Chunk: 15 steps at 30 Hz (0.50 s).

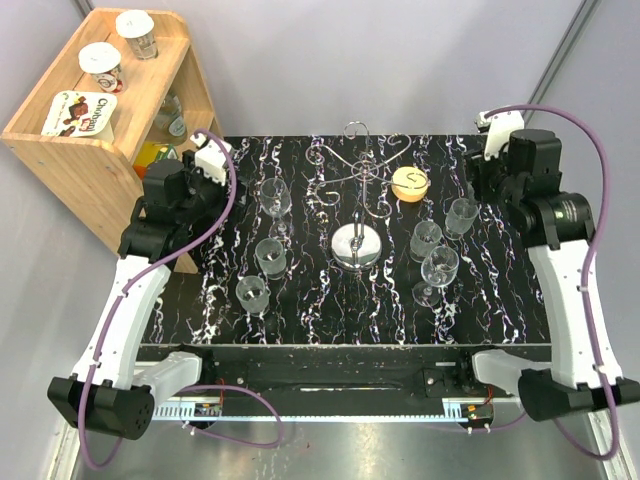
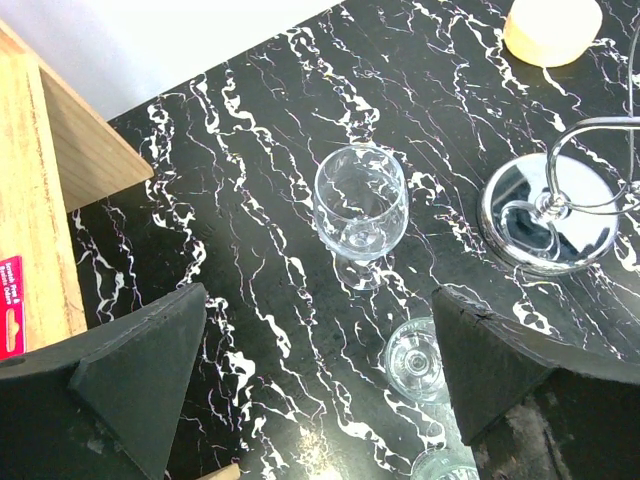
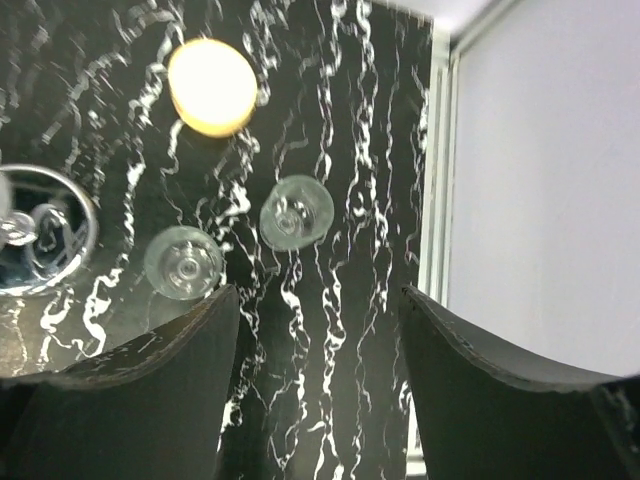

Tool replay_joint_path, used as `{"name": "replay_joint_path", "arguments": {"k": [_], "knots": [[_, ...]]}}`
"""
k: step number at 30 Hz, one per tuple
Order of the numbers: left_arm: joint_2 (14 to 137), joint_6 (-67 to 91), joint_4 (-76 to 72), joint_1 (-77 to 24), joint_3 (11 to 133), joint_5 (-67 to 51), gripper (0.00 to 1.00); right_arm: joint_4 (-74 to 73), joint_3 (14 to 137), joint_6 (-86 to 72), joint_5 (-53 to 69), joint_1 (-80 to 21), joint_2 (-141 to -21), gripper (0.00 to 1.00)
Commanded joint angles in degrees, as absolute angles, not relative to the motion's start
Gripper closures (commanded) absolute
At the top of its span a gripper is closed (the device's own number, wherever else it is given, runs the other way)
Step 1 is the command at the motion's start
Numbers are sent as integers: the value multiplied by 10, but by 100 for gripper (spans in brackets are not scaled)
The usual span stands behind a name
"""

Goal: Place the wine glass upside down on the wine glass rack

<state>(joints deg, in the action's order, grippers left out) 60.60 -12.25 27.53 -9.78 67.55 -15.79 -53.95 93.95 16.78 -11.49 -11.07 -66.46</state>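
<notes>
Rack (image 1: 357, 245) upright at mid tabletop (image 1: 300, 330), mirror disc base down, thin post up, curled wire arms spread at the top, no glass hung on them. Base and lower post also in the left wrist view, at right.

6 glasses on the black marbled surface, 3 to each side of the rack, all apart from it.

Left side:
- far-left glass (image 2: 360, 200), standing on its foot, bowl up
- mid-left glass (image 2: 415, 360), just nearer, seen end-on
- near-left glass (image 1: 252, 293), nearest the bases

Right side:
- far-right glass (image 3: 297, 212), toward the tabletop's right edge
- mid-right glass (image 3: 183, 262), closer to the rack
- near-right glass (image 1: 438, 270), beside the mid-right one

Yellow puck (image 1: 410, 183), perhaps a candle, on the tabletop just right of the rack's arms and behind the right glasses.

Left end effector (image 2: 320, 300) spread wide, nothing between the fingers, raised over the tabletop's left side and looking down on the far-left glass. Touching nothing.

Right end effector (image 3: 318, 295) with fingers well apart, likewise empty, held high over the far right of the tabletop, with the far-right and mid-right glasses below and ahead of it.

Wooden shelf (image 1: 95, 185) off the tabletop's far left corner, with yogurt pots (image 1: 103, 65) on top.
</notes>
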Motion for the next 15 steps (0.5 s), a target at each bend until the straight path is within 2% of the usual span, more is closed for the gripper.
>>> {"name": "replay_joint_path", "arguments": {"k": [1,9,15], "knots": [[591,-128,263,-96,699,-177,1,-527,898,167,-54,-36,-714,31],[576,-124,258,-96,689,-178,1,-467,868,180,-11,36,-832,36],[566,-127,259,-96,688,-172,1,-437,869,185,21,69,-914,44]]}}
